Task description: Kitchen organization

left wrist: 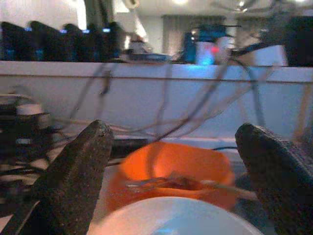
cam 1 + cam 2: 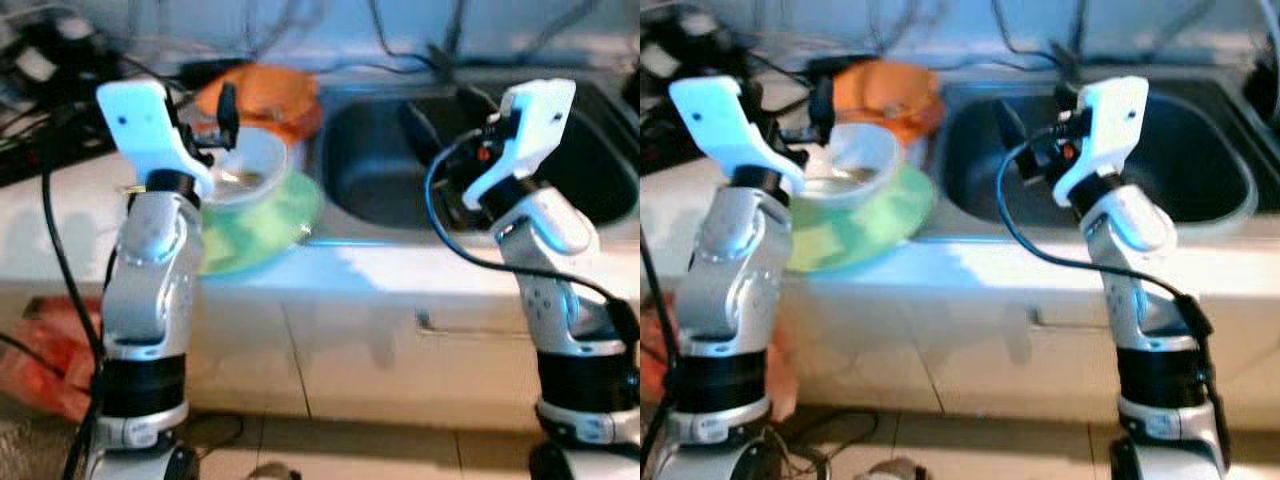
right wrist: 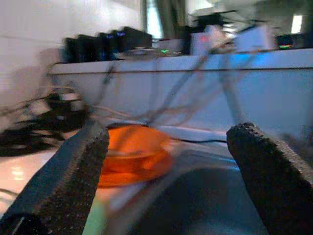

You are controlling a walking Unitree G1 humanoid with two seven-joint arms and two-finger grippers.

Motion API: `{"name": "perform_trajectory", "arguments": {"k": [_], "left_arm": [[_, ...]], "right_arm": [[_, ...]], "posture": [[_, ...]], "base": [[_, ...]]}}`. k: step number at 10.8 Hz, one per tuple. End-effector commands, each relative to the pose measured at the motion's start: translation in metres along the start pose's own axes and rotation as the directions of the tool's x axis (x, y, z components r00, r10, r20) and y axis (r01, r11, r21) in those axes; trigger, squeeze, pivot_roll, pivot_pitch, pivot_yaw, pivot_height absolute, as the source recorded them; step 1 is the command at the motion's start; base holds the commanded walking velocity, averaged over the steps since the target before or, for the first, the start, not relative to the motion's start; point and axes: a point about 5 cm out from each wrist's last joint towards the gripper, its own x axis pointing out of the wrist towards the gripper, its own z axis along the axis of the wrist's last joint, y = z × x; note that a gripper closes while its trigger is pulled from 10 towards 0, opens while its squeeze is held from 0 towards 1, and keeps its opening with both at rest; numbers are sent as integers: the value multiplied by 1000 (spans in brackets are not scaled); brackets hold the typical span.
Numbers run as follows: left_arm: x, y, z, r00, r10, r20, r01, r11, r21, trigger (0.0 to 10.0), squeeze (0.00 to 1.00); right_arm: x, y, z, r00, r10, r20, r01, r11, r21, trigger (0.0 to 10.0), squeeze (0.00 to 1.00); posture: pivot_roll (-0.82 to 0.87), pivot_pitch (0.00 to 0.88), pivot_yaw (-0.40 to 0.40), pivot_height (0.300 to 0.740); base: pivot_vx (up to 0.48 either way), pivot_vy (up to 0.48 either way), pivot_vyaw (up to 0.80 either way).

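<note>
The dark metal sink basin [image 2: 560, 160] sat sunk in the pale countertop [image 2: 400, 265], and everything lined up off it. Just beside the sink's left rim, a white round bowl [image 2: 255, 165] rested on a light green round plate [image 2: 275, 225], and that plate stopped short of the counter's front edge. Behind the white bowl, still left of the sink, stood an orange plastic bowl [image 1: 176, 171] with what looked like cutlery lying across it, too blurred to name. Black cables [image 2: 40, 60] lay tangled on the counter far left of the sink, against the back wall.

The left gripper [image 1: 181, 171] hovered over the white bowl, to the sink's left, its two black fingers [image 1: 73, 176] spread wide apart with nothing between them; the white bowl's rim showed just below them and the orange bowl straight ahead. The right gripper [image 3: 195, 171] was raised above the sink's near left part, fingers [image 3: 63, 181] likewise wide apart and empty, aimed across the basin toward the orange bowl. A black cable [image 2: 450, 230] looped down from the right wrist in front of the sink's front rim
</note>
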Motion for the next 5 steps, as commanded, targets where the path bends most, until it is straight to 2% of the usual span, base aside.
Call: {"name": "perform_trajectory", "arguments": {"k": [1,2,5], "left_arm": [[0,5,2,1000,23,7,-23,1000,3,10000,0],[0,5,2,1000,27,9,-27,1000,0,10000,0],[-1,2,3,1000,21,17,-20,1000,-13,10000,0]], "right_arm": [[3,4,4,1000,25,14,-25,1000,-11,10000,0],[2,4,4,1000,22,13,-22,1000,-9,10000,0],[3,4,3,1000,24,12,-23,1000,-9,10000,0]], "posture": [[80,85,85,740],[80,85,85,740],[83,85,83,740]], "base": [[435,0,0],[431,0,0],[0,0,0]]}}
